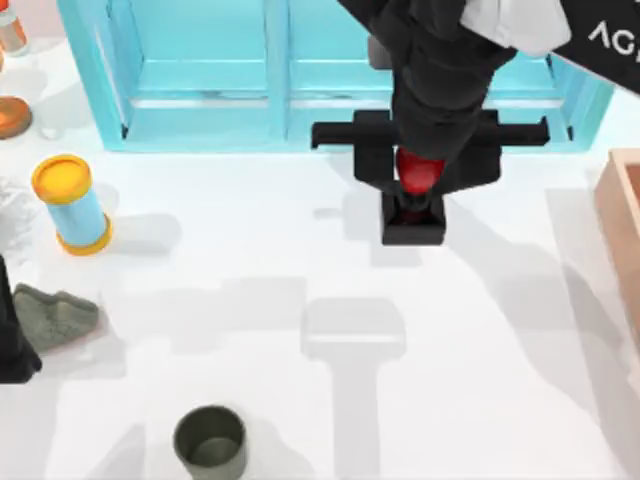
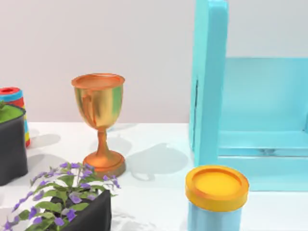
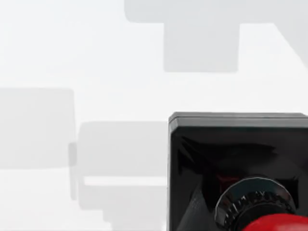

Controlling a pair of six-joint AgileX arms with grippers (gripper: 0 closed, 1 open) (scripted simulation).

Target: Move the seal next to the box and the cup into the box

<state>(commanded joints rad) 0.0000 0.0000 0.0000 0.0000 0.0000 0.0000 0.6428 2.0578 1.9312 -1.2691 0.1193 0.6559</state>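
The seal, a black square base with a red knob, stands in the middle right of the table, just in front of the shelf. My right gripper comes down from the top right and sits directly over the knob; its black body hides how it grips. The dark olive cup stands upright near the front edge, left of centre. The tan box shows as a wall at the right edge. My left arm is parked at the left edge.
A turquoise shelf unit spans the back. A light-blue cylinder with a yellow lid and a grey lump sit at the left. A gold goblet and a potted purple plant stand at the far left.
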